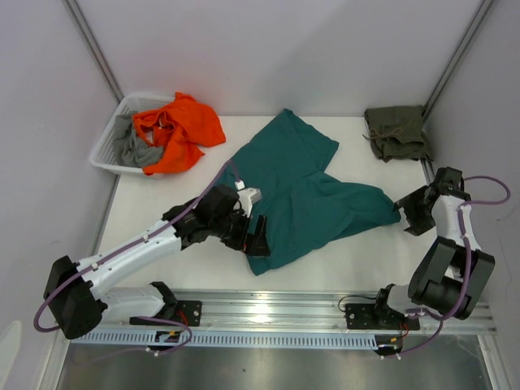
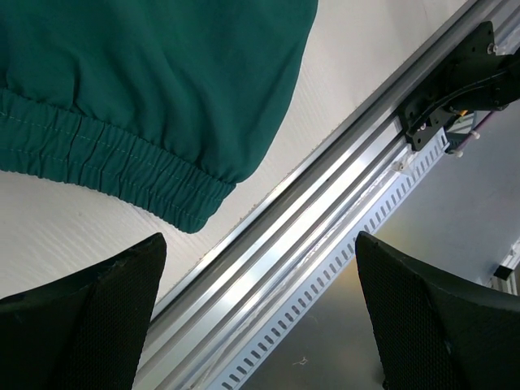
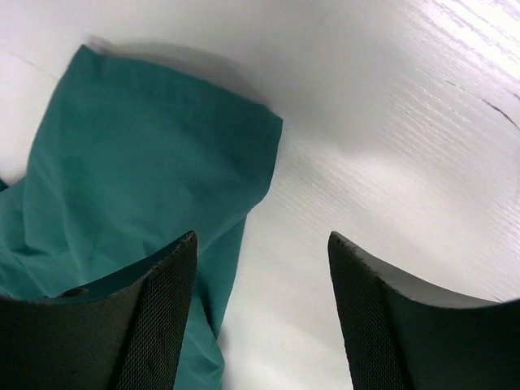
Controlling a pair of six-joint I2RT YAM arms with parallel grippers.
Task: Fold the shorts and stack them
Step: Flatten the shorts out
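At table [image 1: 162, 203] centre, teal shorts [image 1: 305, 195] lie spread; olive shorts [image 1: 396, 132] at far right corner. Open, empty: left gripper [image 1: 259, 240], right gripper [image 1: 408, 214].

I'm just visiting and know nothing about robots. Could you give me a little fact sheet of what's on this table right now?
teal shorts: spread out unfolded across the middle of the table
olive shorts: compact folded bundle, far right corner, apart from the teal pair
basket: far left corner, holding an orange garment and a grey garment
left gripper: open, empty, by the teal waistband's near corner
right gripper: open, empty, at the teal leg's right tip
stack: not yet made
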